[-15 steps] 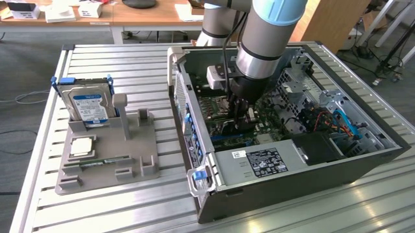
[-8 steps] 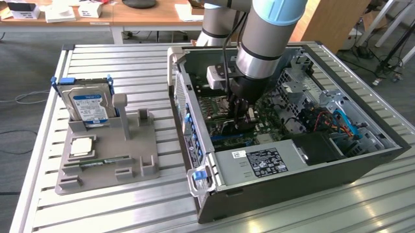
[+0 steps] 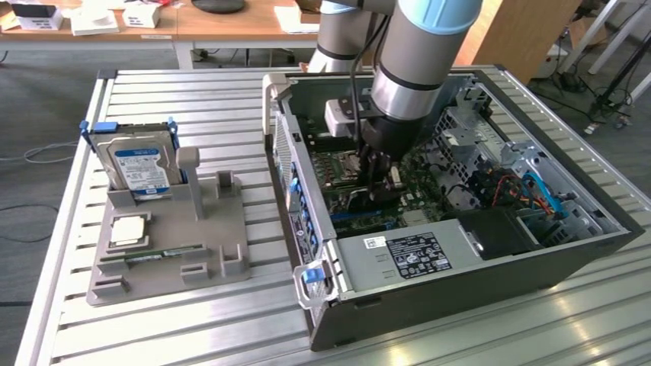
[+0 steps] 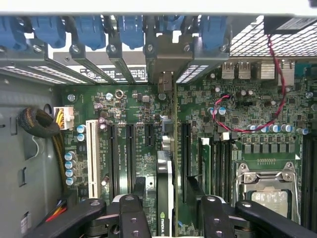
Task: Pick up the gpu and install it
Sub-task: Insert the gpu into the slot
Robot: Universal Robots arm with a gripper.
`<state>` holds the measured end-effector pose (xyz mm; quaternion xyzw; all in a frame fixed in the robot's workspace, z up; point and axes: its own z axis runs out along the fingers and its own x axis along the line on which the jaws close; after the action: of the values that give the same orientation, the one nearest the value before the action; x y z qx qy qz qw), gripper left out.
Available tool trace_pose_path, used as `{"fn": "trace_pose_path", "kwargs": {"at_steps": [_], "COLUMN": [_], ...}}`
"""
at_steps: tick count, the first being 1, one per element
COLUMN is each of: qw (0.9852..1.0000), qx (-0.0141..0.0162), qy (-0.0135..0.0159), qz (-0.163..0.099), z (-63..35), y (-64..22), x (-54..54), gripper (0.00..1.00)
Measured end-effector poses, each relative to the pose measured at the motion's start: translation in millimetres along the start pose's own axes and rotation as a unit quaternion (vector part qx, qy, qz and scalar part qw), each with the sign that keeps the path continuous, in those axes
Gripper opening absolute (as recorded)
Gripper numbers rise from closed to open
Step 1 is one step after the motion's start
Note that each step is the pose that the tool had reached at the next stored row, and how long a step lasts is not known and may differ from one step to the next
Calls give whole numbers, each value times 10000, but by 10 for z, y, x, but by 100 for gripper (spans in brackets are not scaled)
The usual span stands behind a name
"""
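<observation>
Claw (image 4: 168,208): sitting nearest the wrist camera, fingers (image 4: 131,215) spread wide and flanking the card on either side; contact with it not clear, so grip uncertain.
Gpu (image 4: 166,163): standing edge-on between the fingers, inside the case, directly beneath the claw.
Long axis: running straight away from the wrist camera toward the rear bracket (image 4: 166,59), parallel with the expansion slots (image 4: 130,148).
Alignment: card edge lying along a slot line on the motherboard (image 4: 143,106); seating depth not discernible.
Arm (image 3: 407,69): reaching down into the open computer case (image 3: 305,206), at the exterior view's right.
Parts tray (image 3: 163,229): lying well apart at the exterior view's left, carrying the hard drive (image 3: 139,168).
</observation>
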<state>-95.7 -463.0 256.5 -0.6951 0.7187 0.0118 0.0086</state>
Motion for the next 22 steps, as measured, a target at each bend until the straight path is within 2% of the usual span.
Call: {"fn": "trace_pose_path", "kwargs": {"at_steps": [12, 22], "qw": [10000, 10000], "qx": [0, -1], "qy": [-13, -21], "qz": [0, 0], "z": [-237, -395], "y": [-6, -12], "x": [-7, -12], "gripper": [46, 46]}}
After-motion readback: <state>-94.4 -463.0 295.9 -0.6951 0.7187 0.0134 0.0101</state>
